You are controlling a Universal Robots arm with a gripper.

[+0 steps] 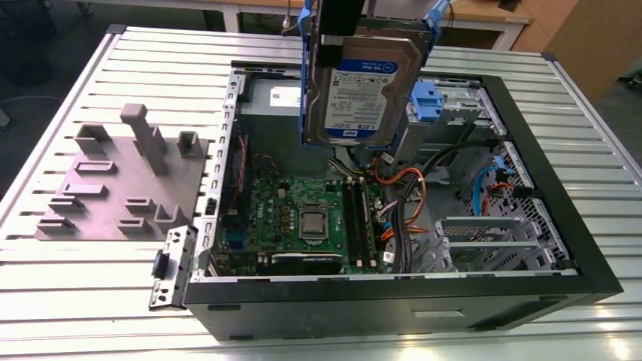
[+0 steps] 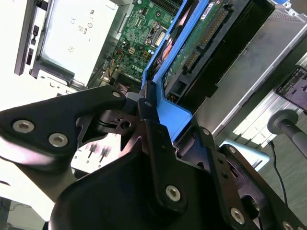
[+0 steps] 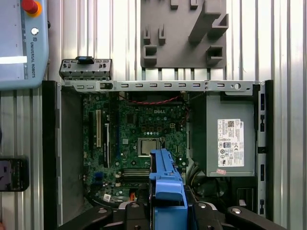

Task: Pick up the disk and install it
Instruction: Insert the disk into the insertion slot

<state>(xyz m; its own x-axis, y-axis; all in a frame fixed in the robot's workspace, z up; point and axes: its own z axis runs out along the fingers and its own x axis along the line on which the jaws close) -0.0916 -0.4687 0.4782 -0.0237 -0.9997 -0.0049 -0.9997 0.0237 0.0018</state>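
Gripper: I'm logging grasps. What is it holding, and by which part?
The gripper is shut on the disk, clamping the blue bracket at its upper end, above the open case.

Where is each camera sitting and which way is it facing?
Exterior view: off the arm, high, angled down on the open computer case; the gripper holds the disk above it.
First wrist view: on the arm, facing straight down into the case; the gripper's dark body flanks the disk.
Second wrist view: close behind the fingers clamping the disk.
Shared: both wrist views show the motherboard.
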